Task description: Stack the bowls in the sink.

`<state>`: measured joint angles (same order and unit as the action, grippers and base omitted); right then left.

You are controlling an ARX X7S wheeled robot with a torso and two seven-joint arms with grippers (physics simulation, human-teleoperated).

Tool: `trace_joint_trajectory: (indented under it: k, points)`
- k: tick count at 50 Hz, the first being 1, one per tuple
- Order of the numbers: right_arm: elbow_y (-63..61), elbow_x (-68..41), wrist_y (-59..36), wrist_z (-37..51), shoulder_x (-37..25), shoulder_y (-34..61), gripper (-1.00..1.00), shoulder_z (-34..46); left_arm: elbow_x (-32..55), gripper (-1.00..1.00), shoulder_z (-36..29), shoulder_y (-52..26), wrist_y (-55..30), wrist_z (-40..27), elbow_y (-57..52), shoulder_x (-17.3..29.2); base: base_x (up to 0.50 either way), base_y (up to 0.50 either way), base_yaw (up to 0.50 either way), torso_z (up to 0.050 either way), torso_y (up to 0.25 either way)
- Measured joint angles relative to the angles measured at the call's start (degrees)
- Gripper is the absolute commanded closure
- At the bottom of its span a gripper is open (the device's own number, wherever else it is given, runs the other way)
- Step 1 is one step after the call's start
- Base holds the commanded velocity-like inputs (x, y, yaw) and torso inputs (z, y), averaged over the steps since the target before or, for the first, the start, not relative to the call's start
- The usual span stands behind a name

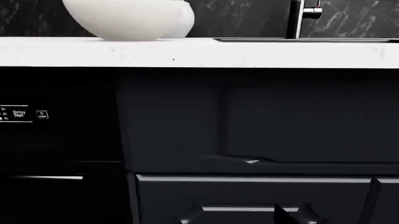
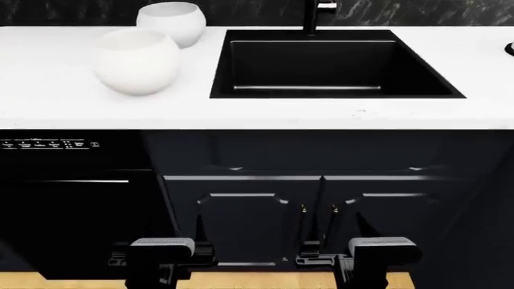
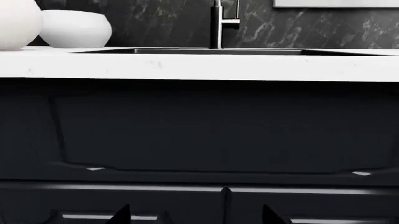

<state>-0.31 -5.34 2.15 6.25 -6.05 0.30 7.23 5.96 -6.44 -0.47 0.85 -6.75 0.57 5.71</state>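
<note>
Two glossy bowls stand on the white countertop left of the sink [image 2: 321, 60]. The cream-white bowl [image 2: 136, 60] is nearer the front edge. The pure white bowl [image 2: 170, 23] stands behind it, near the wall. Both also show in the left wrist view, cream [image 1: 124, 18] and white [image 1: 186, 21], and in the right wrist view, cream [image 3: 16, 23] and white [image 3: 74, 29]. The black sink basin holds nothing. My left gripper [image 2: 161, 236] and right gripper [image 2: 384, 236] hang low in front of the cabinet doors, far below the counter. Both are open and empty; the right gripper's tips [image 3: 196, 217] stand wide apart.
A tall black faucet [image 2: 312, 15] stands behind the sink. A dishwasher front with a control strip [image 2: 48, 144] is under the bowls. Dark cabinet doors [image 2: 257, 223] face both grippers. The counter's front edge [image 2: 257, 120] overhangs them.
</note>
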Motion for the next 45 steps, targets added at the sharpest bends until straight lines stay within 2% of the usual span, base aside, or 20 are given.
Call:
trace_joint_trajectory:
  k: [22, 37, 45]
  points:
    - [0.5, -1.0, 0.6, 1.0, -1.0, 0.4, -1.0, 1.4, 1.3, -1.0, -1.2, 0.2, 0.2, -1.4, -0.4, 1.2, -0.05, 0.5, 0.0, 0.0, 0.0]
    - [-0.9, -2.4, 1.5, 1.6, -1.6, 0.0, -1.0, 1.8, 2.9, -1.0, -1.3, 0.5, 0.1, -2.2, -2.0, 1.9, 0.0, 0.01, 0.0, 0.0, 0.0]
    - [-15.7, -4.7, -2.3, 3.7, -4.3, -1.9, -1.0, -0.9, 8.5, -1.0, 2.1, 2.7, -5.5, -4.0, -16.2, 4.7, 0.0, 0.0, 0.0, 0.0, 0.0]
